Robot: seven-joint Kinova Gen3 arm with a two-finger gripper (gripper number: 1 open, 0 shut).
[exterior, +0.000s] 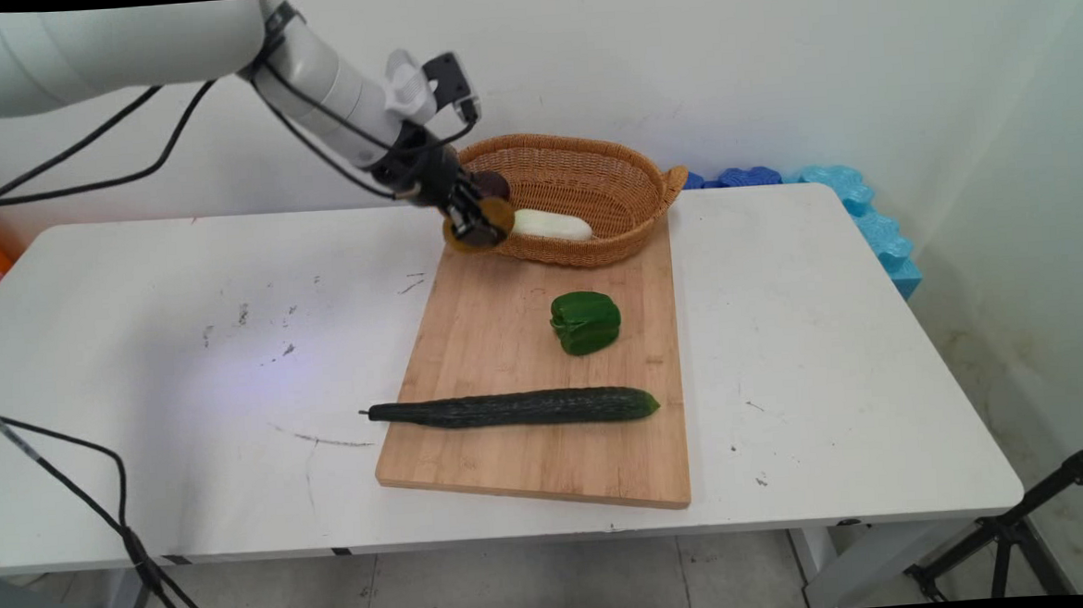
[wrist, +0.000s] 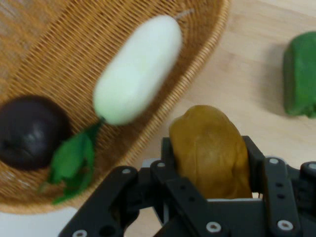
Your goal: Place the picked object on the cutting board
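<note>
1. Clamped between the fingers of the gripper (exterior: 476, 226), a brown-yellow potato-like lump (wrist: 211, 150) hangs just above the near rim of the wicker basket (exterior: 622, 165), over the far left end of the cutting board (exterior: 526, 360).
2. Inside the basket lie a white eggplant (exterior: 551, 225) with a green leafy stem and a dark purple round vegetable (wrist: 30, 131), side by side.
3. On the board, a green bell pepper (exterior: 585, 321) sits near the middle, and a long dark cucumber (exterior: 515, 408) lies crosswise nearer the front edge.
4. Board and basket rest on the white table (exterior: 184, 378).
5. Blue foam pieces (exterior: 856, 209) line the wall at the far right.
</note>
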